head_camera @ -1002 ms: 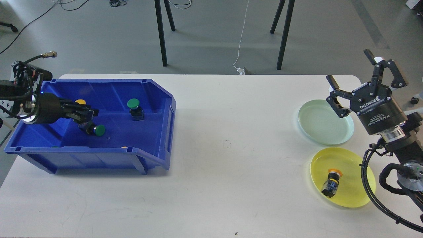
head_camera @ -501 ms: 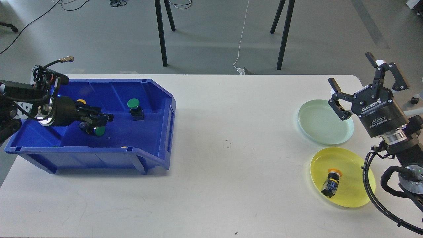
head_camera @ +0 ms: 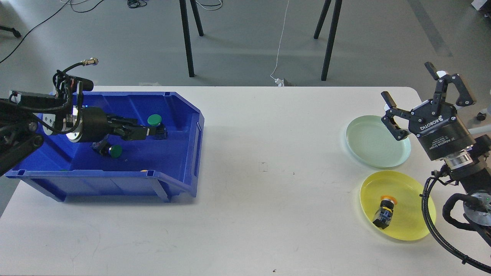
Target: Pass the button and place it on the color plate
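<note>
A blue bin (head_camera: 180,111) at the left holds an upright green button (head_camera: 154,120) and a second green button (head_camera: 114,150) lying on its side. My left gripper (head_camera: 149,132) reaches into the bin, its dark fingertips right at the upright button's black base; I cannot tell the finger gap. My right gripper (head_camera: 408,82) is open and empty, raised over the right edge of the pale green plate (head_camera: 372,145). In front of that plate, a yellow plate (head_camera: 412,191) holds an orange-capped button (head_camera: 384,212) lying on its side.
The white table (head_camera: 268,172) spans the view between bin and plates. A bit of yellow (head_camera: 144,170) peeks above the bin's front wall. Black stand legs (head_camera: 187,42) and a white cable (head_camera: 282,42) are on the floor behind the table.
My left gripper has moved right inside the bin, from the lying green button to the upright green button. My right gripper has barely shifted.
</note>
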